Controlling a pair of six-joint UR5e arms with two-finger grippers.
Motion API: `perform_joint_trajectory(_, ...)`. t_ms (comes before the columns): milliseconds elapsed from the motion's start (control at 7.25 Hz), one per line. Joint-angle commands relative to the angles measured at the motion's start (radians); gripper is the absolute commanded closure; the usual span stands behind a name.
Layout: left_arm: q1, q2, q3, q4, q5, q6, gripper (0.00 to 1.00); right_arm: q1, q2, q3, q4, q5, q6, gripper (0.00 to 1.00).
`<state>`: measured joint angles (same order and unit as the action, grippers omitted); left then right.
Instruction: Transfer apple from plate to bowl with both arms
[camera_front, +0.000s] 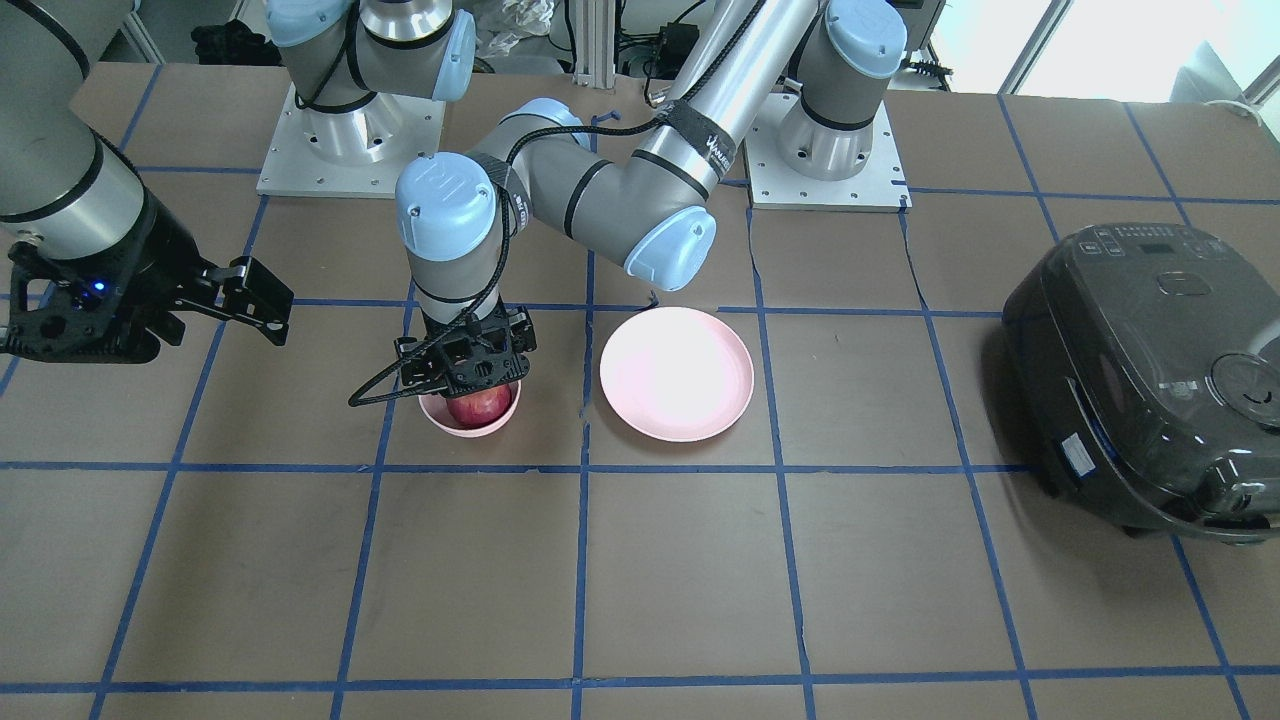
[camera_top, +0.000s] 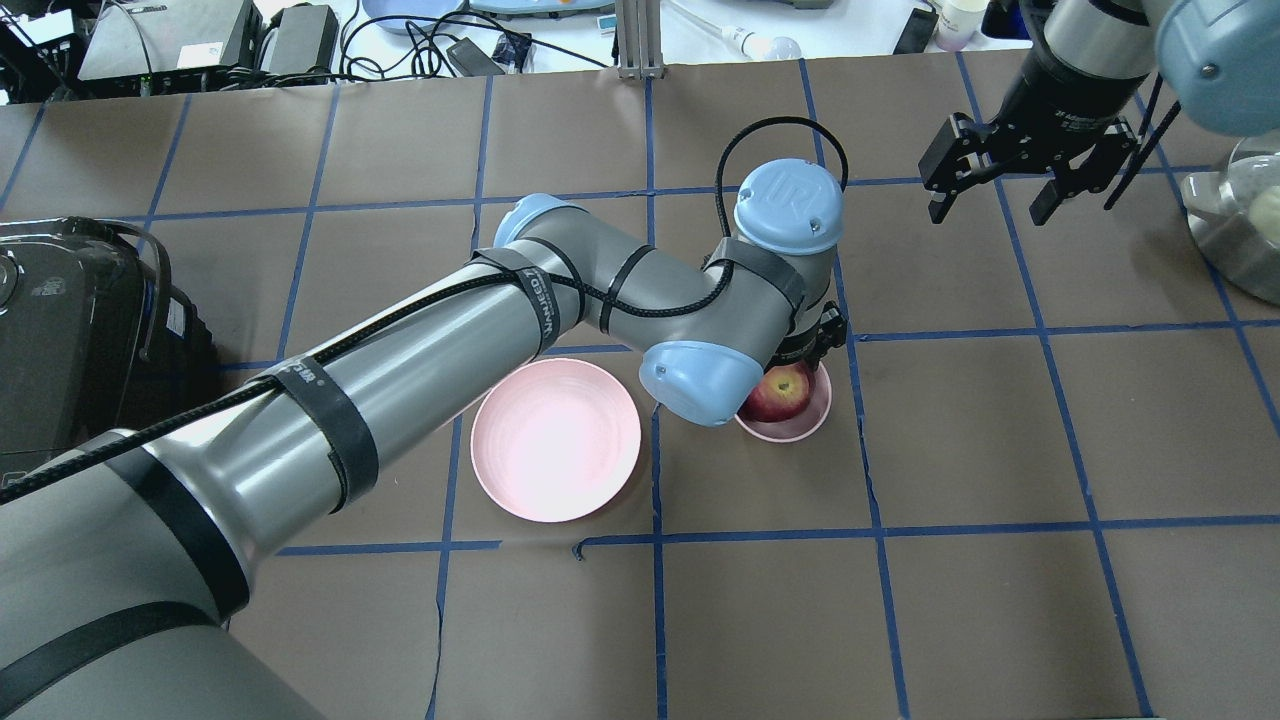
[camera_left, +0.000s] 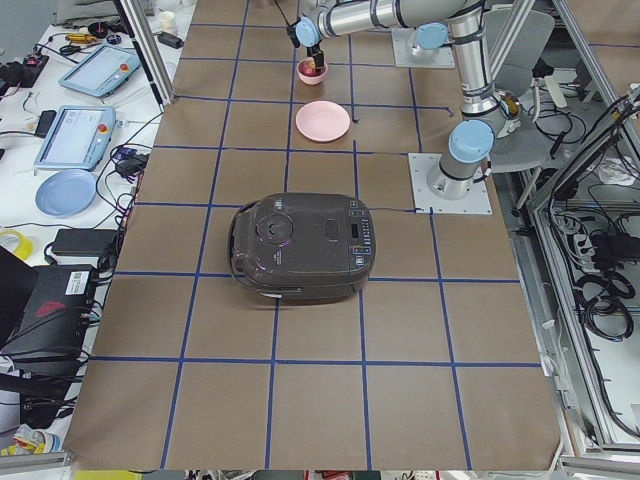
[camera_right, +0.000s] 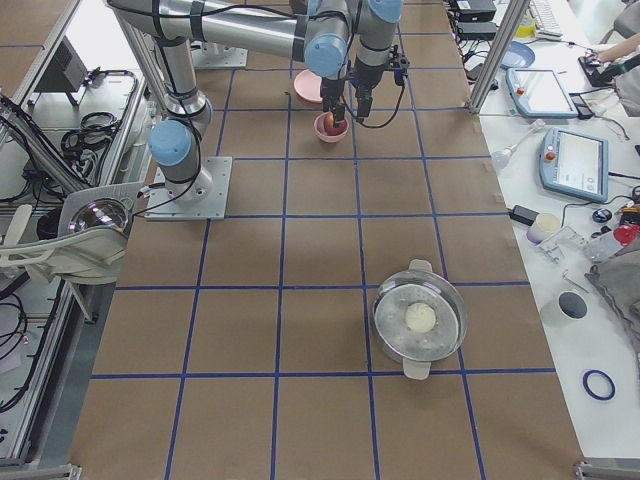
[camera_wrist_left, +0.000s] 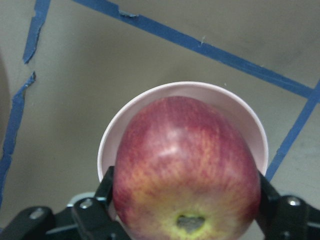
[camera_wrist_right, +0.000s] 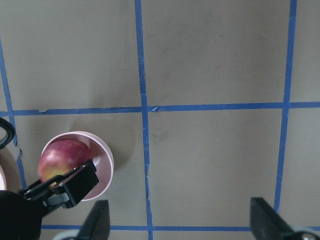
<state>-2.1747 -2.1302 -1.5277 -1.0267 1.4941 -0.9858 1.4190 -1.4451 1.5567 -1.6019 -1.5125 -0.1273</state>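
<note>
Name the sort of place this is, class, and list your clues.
Probably a robotics lab: two arms bolted to a table gridded with blue tape, teach pendants and cables on nearby benches.

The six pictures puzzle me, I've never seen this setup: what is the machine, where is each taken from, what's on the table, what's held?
Two robot arms stand at a table. One camera faces them, one looks over their shoulders, two sit at the table's ends, and one rides on each wrist. On the table lie an empty pink plate, a pink bowl, a black rice cooker and a lidded steel pot. The left gripper is closed on a red apple inside the bowl. The right gripper hangs open and empty.
</note>
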Motion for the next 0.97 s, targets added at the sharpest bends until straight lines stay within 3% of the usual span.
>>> perform_joint_trajectory(0,-0.001,0.003,0.004,0.0,0.001,0.002,0.0,0.0,0.002,0.0,-0.003,-0.002,0.0,0.0)
perform_joint_trajectory(414,0.022,0.079,0.008,-0.036,0.006,0.1,0.0,-0.002,-0.009,-0.01,-0.003,-0.014,0.006,0.0)
perform_joint_trajectory(828,0.081,0.293,0.004,-0.29,0.009,0.306,0.0,0.005,-0.021,-0.015,0.011,-0.051,0.021,0.0)
